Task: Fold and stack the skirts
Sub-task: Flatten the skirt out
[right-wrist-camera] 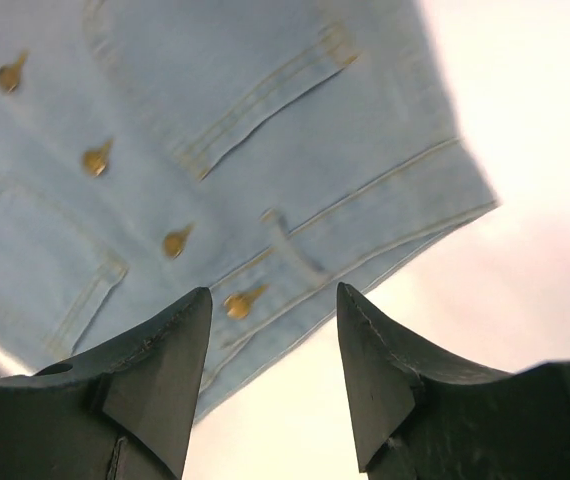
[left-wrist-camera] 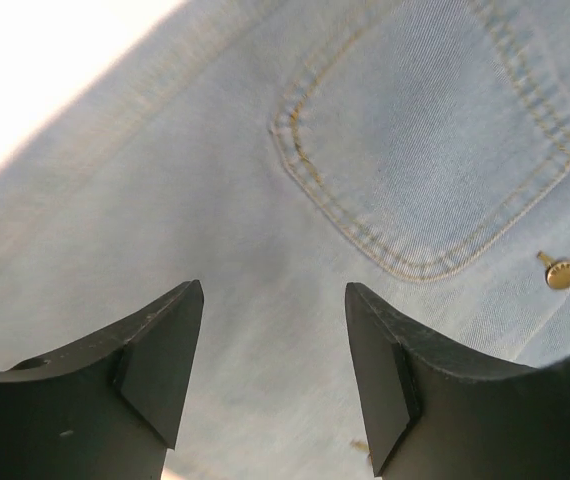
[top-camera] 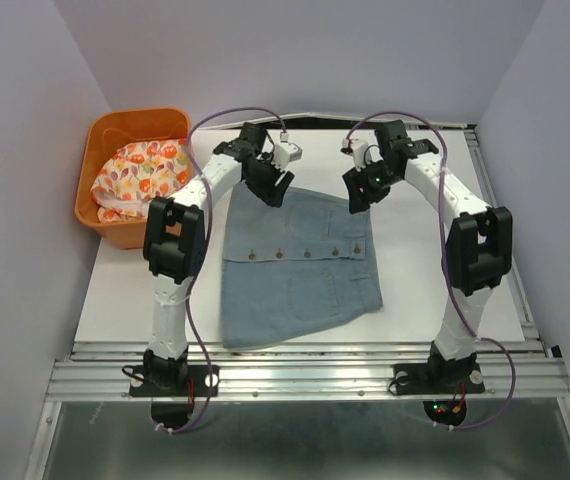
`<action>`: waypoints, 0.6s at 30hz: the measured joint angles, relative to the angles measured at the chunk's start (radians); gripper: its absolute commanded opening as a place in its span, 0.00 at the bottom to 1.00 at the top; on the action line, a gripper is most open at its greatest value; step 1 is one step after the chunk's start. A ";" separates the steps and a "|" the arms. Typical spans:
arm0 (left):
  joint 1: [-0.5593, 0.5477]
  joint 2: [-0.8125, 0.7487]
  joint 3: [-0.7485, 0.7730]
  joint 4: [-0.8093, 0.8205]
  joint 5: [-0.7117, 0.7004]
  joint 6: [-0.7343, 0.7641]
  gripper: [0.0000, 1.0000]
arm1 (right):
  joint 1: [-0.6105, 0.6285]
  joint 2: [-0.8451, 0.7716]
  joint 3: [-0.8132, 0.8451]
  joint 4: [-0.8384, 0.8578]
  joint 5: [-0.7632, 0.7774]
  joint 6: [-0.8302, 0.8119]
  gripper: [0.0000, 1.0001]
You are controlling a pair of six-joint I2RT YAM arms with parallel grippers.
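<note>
The denim skirt (top-camera: 300, 265) is the item in hand. The left hand (left-wrist-camera: 273, 330) is held with its jaws apart and nothing between them. The right hand (right-wrist-camera: 273, 320) is likewise spread and empty. Below the left hand, cloth with a stitched pocket (left-wrist-camera: 435, 150) and one brass button is seen. Below the right hand, the waistband (right-wrist-camera: 365, 215), a belt loop and a row of buttons are seen, with the corner of the garment just beyond the fingers. Neither hand touches the cloth. In the top view, both hands are positioned over the far edge of the skirt, the left hand (top-camera: 273, 190) near its far left corner and the right hand (top-camera: 357, 198) near its far right corner. The skirt is spread flat on the white desk (top-camera: 445, 300), between the two arms. The step is judged to be the grasp for the first fold. For the next move, both hands are to be lowered onto the far edge, closed on the cloth and drawn evenly toward the near edge. The floral skirt (top-camera: 143, 172) lies bunched in the orange basket (top-camera: 100, 140) at the far left, well apart and not yet folded.
</note>
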 measured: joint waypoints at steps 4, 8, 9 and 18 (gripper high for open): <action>0.030 -0.051 0.068 0.014 0.000 0.075 0.70 | 0.000 0.090 0.092 0.068 0.086 0.029 0.59; 0.072 0.008 0.287 -0.010 0.003 0.125 0.69 | -0.014 0.163 0.137 0.111 0.154 0.032 0.59; 0.086 0.039 0.354 -0.009 0.004 0.134 0.69 | -0.026 0.185 0.149 0.124 0.168 0.029 0.59; 0.154 0.195 0.449 -0.008 0.011 0.177 0.69 | -0.108 0.317 0.180 0.161 0.209 -0.020 0.59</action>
